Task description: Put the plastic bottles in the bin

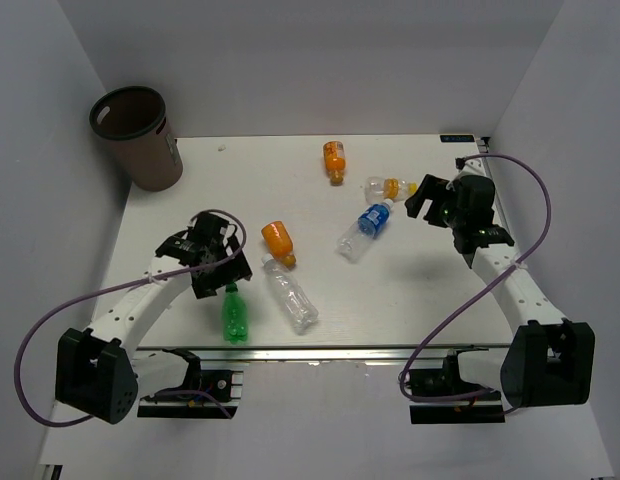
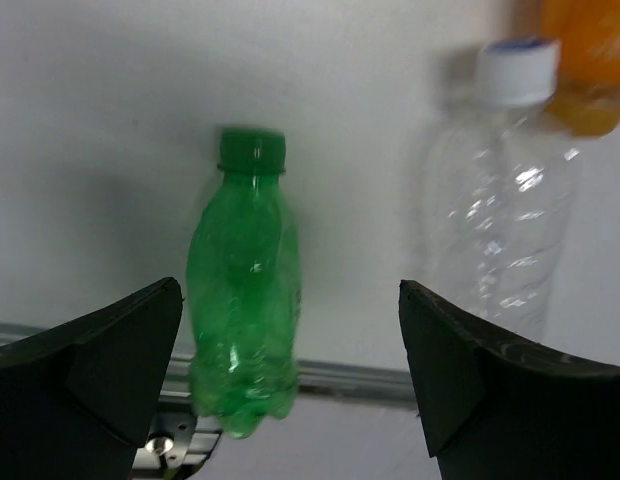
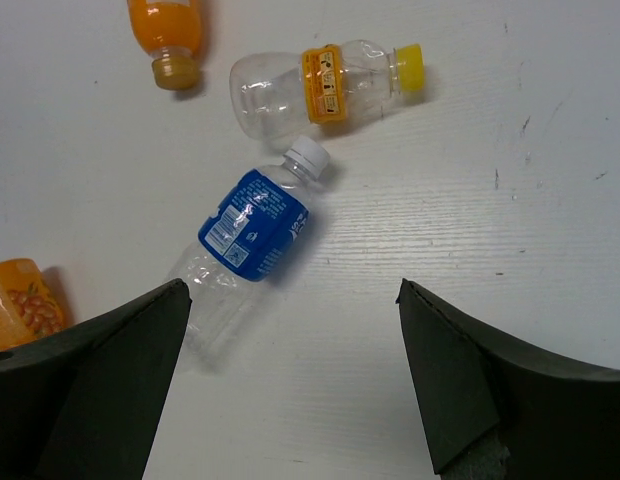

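Top view: bin [image 1: 155,165] by the far-left corner of the surface [image 1: 420,300]; bottles [image 1: 290,298] lie scattered on it, well apart from the bin.
Left wrist: left hand [image 2: 290,385] spread wide, holding nothing, over the green bottle [image 2: 242,320].
Right wrist: right hand [image 3: 290,385] spread wide, holding nothing, to the right of the blue-labelled bottle [image 3: 252,235].

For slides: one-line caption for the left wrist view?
Open left gripper poised over the green bottle, with the long clear bottle beside it and an orange bottle beyond.
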You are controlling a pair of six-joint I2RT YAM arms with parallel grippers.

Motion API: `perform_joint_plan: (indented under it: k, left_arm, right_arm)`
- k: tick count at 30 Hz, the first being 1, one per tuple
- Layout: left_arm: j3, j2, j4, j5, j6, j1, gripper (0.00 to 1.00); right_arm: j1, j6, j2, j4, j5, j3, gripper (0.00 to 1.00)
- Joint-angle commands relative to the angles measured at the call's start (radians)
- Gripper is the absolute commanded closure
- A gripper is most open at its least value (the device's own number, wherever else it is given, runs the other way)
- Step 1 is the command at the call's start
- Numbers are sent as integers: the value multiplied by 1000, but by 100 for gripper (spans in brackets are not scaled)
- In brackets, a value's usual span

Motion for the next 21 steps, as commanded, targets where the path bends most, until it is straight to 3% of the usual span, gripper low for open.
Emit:
perform_joint_plan:
  k: [1,4,8,11,13,15,16,18,19,21]
  left_arm:
    - [-36,-6,-123,35,64,-43,2]
    - [-59,0,-132,48,67,-70,2]
    - [-108,21,-173,-54,21,-75,2]
    - [-180,38,-57,24,-9,-78,2]
    - [-220,40,15,73,-46,-84,8]
    - [-239,43,121,78,-71,-86,17]
    - [-236,57,143,78,-78,-86,32]
    - [-188,66,161,62,-89,-86,48]
    - [-159,64,152,17,-86,-86,65]
    - [-29,54,80,-66,-82,-86,71]
  right_arm:
    - [-2,-18,11,-7,-25,33,11]
    - [-2,-21,20,-12,-30,36,11]
    - [-2,-28,26,-18,-28,39,11]
    - [-2,-25,31,-16,-16,36,11]
    - [-2,-25,31,-16,-10,34,11]
    - [-2,-25,31,-13,6,31,11]
    - [-2,-24,31,-13,12,31,11]
    - [-2,-24,31,-15,19,34,11]
    - [-2,-28,31,-15,18,36,11]
    - [-2,-44,28,-13,7,36,11]
